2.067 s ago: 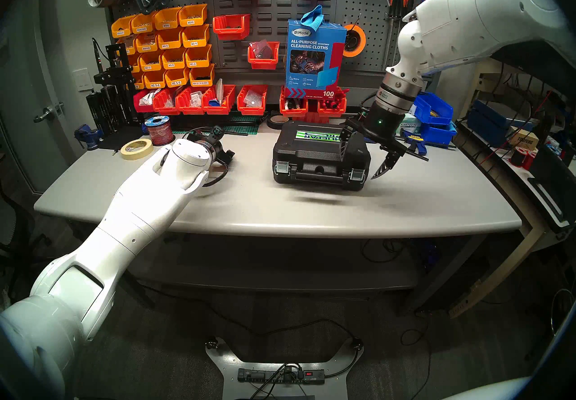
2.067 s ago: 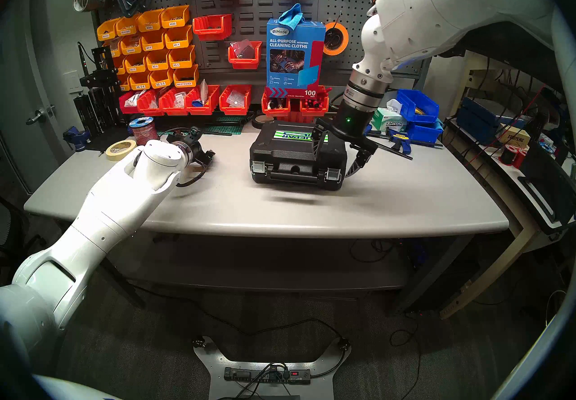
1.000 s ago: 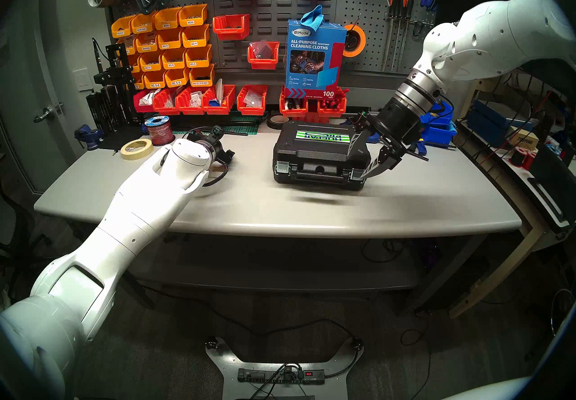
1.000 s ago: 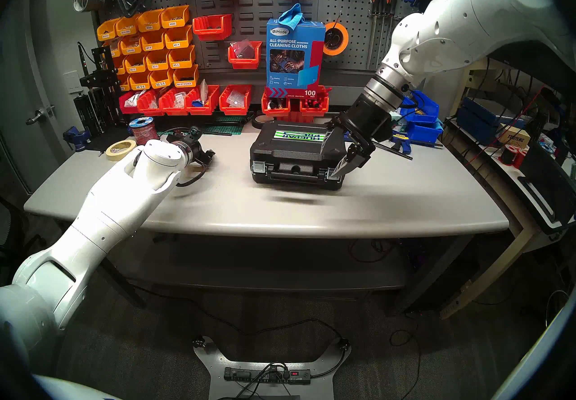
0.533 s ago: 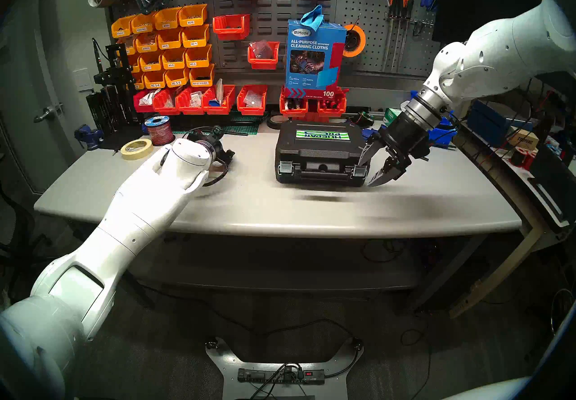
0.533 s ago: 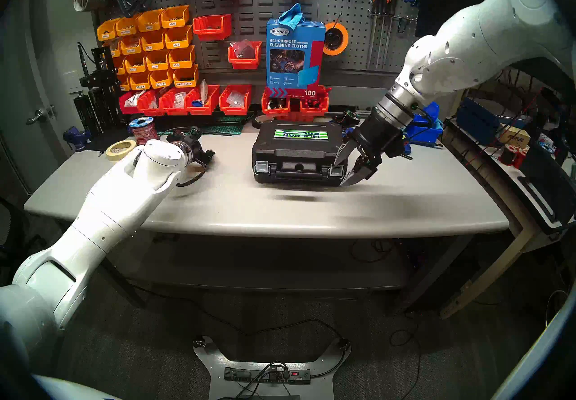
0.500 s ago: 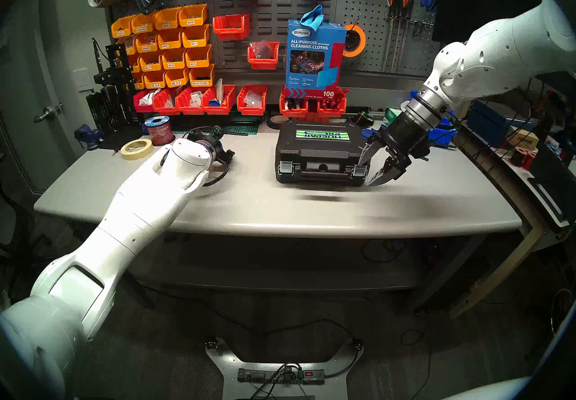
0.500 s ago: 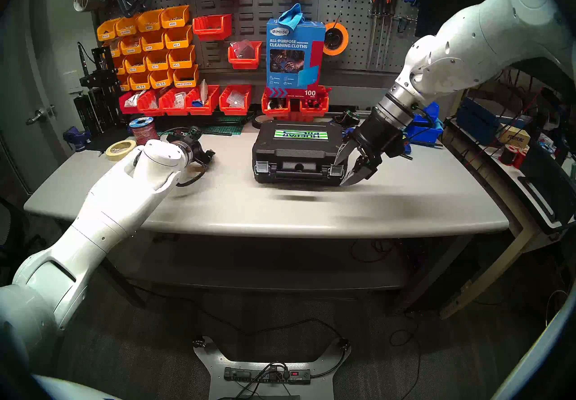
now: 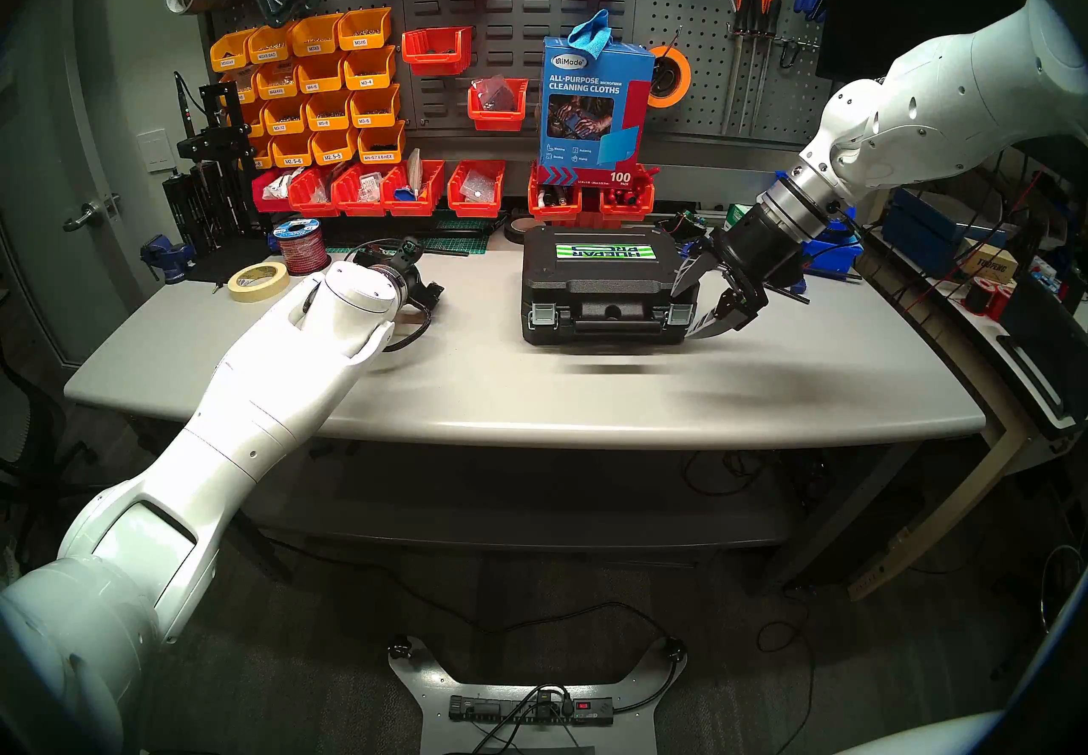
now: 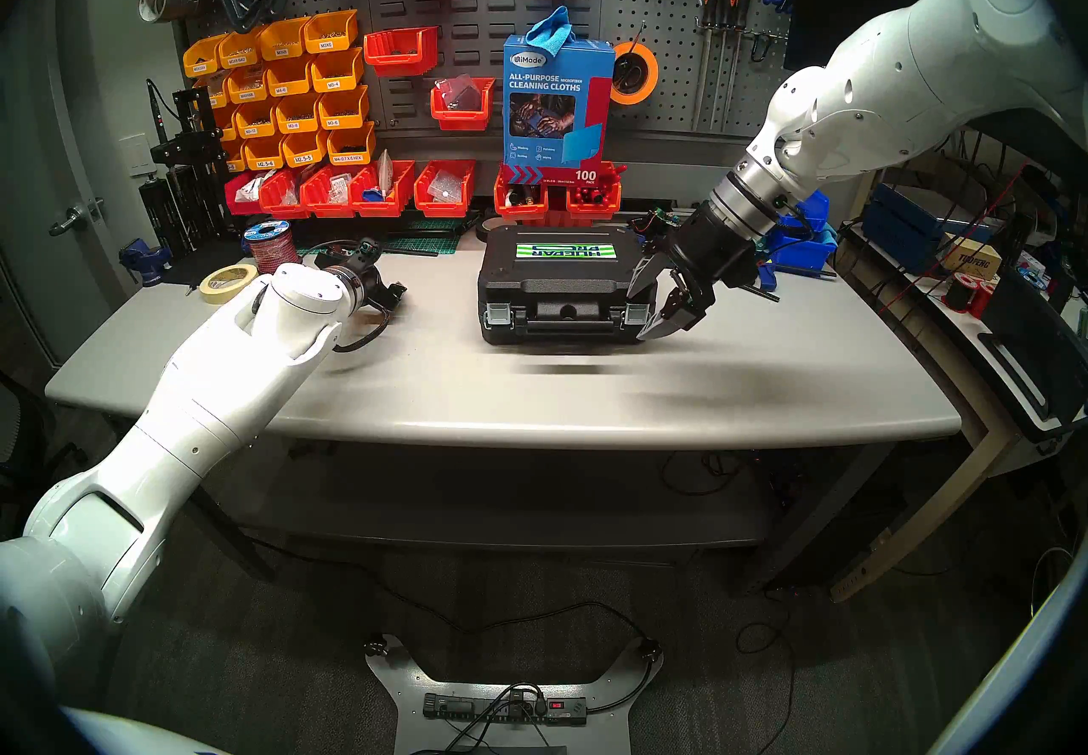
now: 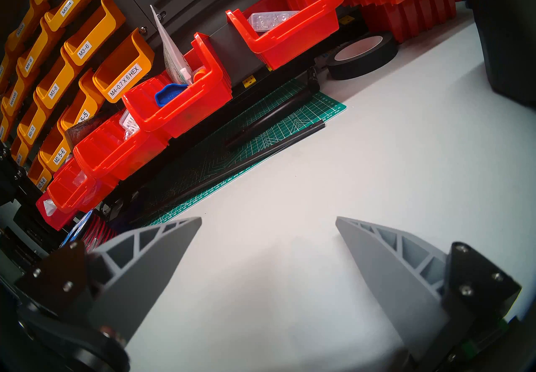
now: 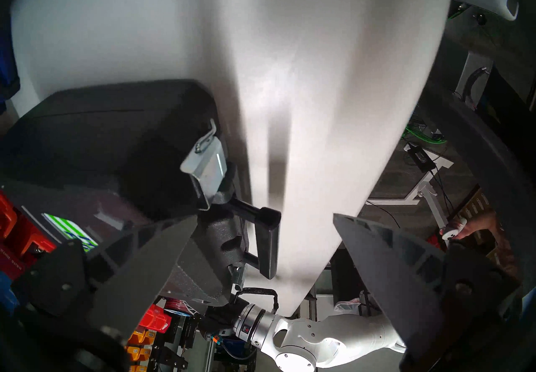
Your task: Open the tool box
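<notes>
Right now the step in hand looks like unlatching: the tool box (image 9: 606, 289) lies flat and closed on the grey workbench (image 9: 530, 395), handle side toward the robot, both silver latches down. The right gripper (image 9: 697, 303), jaws wide apart and empty, straddles the case's right front corner, just beside the right latch (image 12: 207, 167). Next, I judge, one fingertip must hook under that latch's free edge and flip it up, then do likewise for the left latch (image 9: 541, 316). The left gripper (image 11: 268, 220) hovers well apart over bare tabletop, jaws spread, holding nothing. The lid label (image 9: 605, 252) reads "HUEPAR PRO", upside down. Behind stands a blue box (image 9: 594, 106) marked "UiMade ALL-PURPOSE CLEANING CLOTHS, 100". One yellow bin (image 11: 124, 72) says "M4-0.7 X 6 HEX".
</notes>
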`<state>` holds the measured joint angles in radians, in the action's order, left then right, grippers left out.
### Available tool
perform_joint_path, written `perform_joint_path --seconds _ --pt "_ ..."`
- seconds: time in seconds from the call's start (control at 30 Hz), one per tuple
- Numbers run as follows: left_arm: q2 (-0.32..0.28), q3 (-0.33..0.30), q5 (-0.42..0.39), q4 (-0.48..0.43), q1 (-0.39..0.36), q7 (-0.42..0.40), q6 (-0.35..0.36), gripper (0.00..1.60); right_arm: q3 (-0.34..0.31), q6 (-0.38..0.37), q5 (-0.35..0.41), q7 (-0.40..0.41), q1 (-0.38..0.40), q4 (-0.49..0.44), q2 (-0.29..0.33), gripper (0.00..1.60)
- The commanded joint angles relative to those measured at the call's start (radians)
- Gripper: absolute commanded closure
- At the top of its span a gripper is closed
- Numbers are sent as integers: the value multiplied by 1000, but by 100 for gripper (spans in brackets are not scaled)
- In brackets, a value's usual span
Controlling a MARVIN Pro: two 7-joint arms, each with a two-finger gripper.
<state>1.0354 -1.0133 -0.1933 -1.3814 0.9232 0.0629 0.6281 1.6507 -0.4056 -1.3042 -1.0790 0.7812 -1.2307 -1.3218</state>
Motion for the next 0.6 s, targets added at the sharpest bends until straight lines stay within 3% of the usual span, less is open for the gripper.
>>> perform_joint_path --seconds 0.0,0.3,0.57 --pt "2 -10 -2 -6 -18 2 1 0 25 -52 -52 69 30 -31 -18 0" --pt "2 -11 -1 -6 -18 2 1 0 61 -77 -98 123 36 -82 -28 0" --pt "3 -11 -1 -6 -18 1 1 0 64 -82 -94 156 40 -97 -29 0"
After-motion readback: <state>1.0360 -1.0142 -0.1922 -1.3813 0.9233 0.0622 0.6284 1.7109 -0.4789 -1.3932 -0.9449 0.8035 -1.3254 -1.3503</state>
